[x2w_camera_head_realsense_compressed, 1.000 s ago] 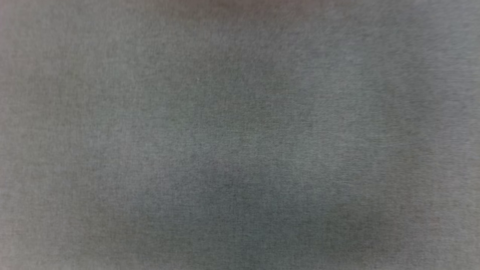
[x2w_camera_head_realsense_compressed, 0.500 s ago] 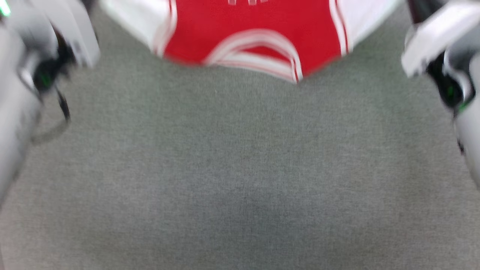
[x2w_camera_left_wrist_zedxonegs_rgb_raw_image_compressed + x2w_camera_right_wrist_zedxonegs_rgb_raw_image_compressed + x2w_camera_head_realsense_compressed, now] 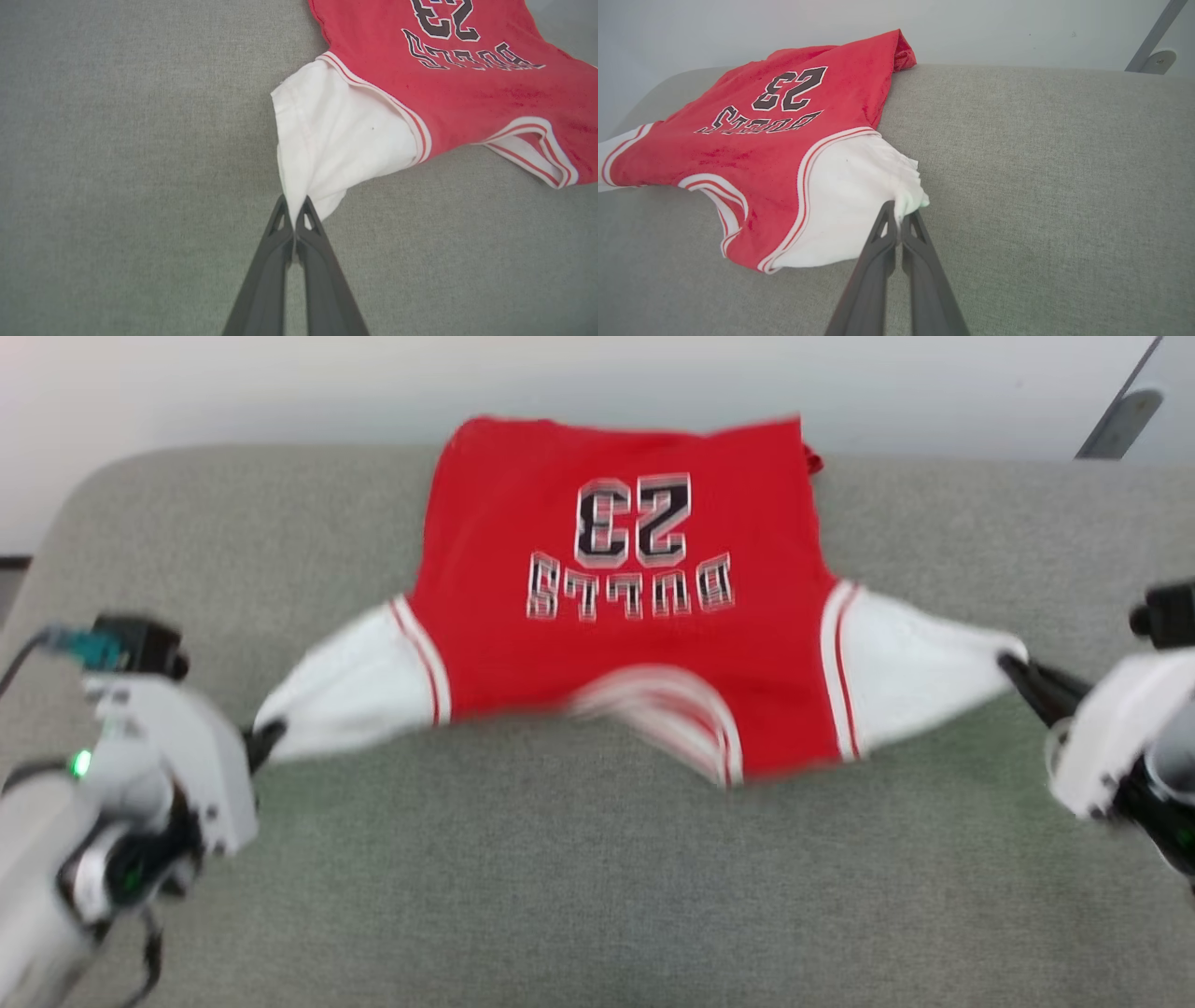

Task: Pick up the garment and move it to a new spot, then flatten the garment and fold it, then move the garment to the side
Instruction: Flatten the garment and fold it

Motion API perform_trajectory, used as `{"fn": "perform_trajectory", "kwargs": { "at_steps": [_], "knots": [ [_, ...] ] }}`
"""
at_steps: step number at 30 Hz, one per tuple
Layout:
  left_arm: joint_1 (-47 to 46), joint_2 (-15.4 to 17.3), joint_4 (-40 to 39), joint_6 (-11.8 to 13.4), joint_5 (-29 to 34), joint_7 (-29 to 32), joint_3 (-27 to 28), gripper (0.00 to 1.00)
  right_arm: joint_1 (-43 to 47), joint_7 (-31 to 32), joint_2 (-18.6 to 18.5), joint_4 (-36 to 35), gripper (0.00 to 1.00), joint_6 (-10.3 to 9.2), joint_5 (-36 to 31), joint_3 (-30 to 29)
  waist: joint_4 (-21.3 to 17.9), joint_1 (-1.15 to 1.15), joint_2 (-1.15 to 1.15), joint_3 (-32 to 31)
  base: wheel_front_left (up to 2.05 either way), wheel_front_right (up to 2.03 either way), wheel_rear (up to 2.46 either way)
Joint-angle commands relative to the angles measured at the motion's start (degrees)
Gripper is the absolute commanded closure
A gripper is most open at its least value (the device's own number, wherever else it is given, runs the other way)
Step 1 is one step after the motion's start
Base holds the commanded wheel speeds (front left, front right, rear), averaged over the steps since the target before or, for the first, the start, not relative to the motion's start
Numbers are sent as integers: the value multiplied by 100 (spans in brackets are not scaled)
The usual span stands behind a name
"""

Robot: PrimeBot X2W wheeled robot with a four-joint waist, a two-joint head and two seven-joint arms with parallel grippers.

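Observation:
The garment [image 3: 616,644] is a red jersey T-shirt with white sleeves, black lettering and a 23, spread front-up on the grey surface with its collar toward me and its hem at the far edge. My left gripper [image 3: 266,739] is shut on the tip of the white sleeve on the left [image 3: 327,140]. My right gripper [image 3: 1013,667] is shut on the tip of the other white sleeve [image 3: 850,186]. Both sleeves are pulled out sideways. In the wrist views the dark fingers [image 3: 280,233] [image 3: 887,233] pinch bunched white cloth.
The grey upholstered surface [image 3: 597,896] reaches from its rounded far-left corner [image 3: 84,495] toward me. A pale wall [image 3: 280,383] stands behind it. A grey metal bracket [image 3: 1120,415] sits at the far right.
The head camera has tilted up: bare grey cloth a second ago, the garment's collar at the top half a second ago, now the whole garment and both grippers holding the sleeves.

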Motion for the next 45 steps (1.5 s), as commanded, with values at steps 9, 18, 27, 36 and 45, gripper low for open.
{"fn": "perform_trajectory", "kwargs": {
  "at_steps": [9, 18, 27, 36, 45],
  "knots": [
    [1640, 1366, -2615, 1387, -834, -21, 157, 100, 1640, 1397, -303, -1280, 100, -8, -41, -896, -20, 0, 0, -240, 0, 0, 0],
    [2687, 2056, -3899, 2178, -1227, -539, 132, 100, 3349, 2852, 40, -2614, 100, -8, -254, -1734, 44, 0, 0, -115, 0, 0, 0],
    [3009, 1984, -3789, 2162, -1159, -894, 26, 100, 3957, 3410, 749, -3160, 100, -8, -852, -2281, 74, 0, 0, 34, 0, 0, 0],
    [2761, 1539, -3439, 1934, -867, -976, -64, 100, 3637, 3112, 995, -2743, 0, -8, -1471, -2037, 90, 0, 0, 69, 0, 0, 0],
    [2634, 1387, -3395, 1855, -678, -971, -112, 100, 3306, 3467, 1111, -3646, 0, -8, -1431, -2511, 163, 0, 0, 116, 0, 0, 0]
  ]
}}
